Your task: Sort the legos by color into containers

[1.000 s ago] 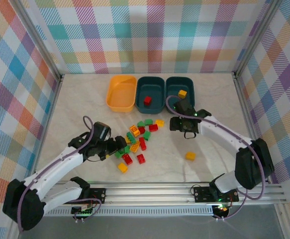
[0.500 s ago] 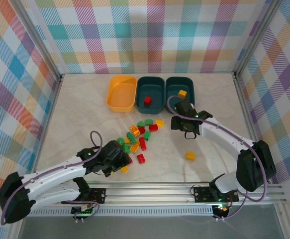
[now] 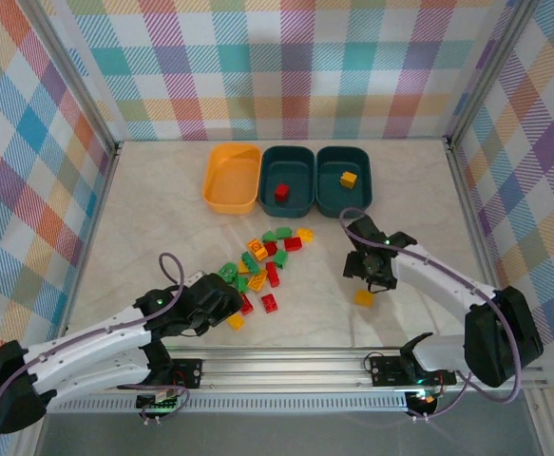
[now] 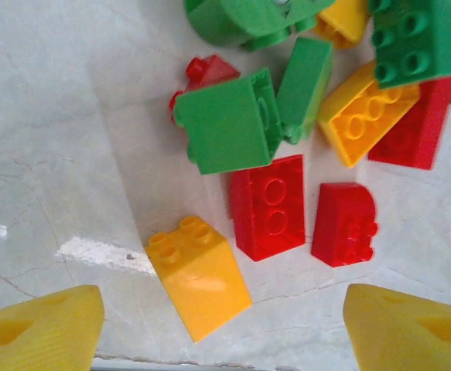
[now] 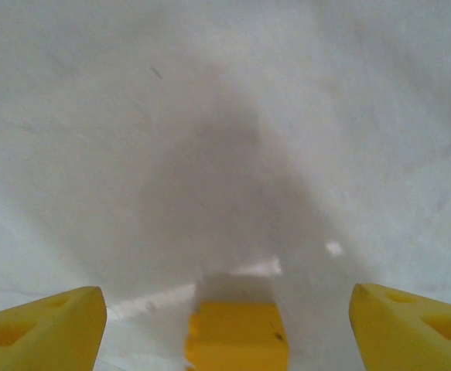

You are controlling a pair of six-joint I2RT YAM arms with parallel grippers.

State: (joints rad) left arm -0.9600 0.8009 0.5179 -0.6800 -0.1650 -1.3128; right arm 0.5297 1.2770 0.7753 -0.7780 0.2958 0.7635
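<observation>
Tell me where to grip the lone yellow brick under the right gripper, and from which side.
Pinch its two flat side walls, coming straight down from above. In the right wrist view the yellow brick sits about square between the open fingers, its left and right faces facing them. It lies alone on the table, so the right gripper should have room on both sides.

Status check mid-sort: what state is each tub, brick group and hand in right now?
orange tub, empty.
middle teal tub, holds one red brick.
right teal tub, holds one yellow brick.
brick pile, loose on table, unsorted.
left hand, open over pile's near edge.
right hand, open over lone yellow brick.
</observation>
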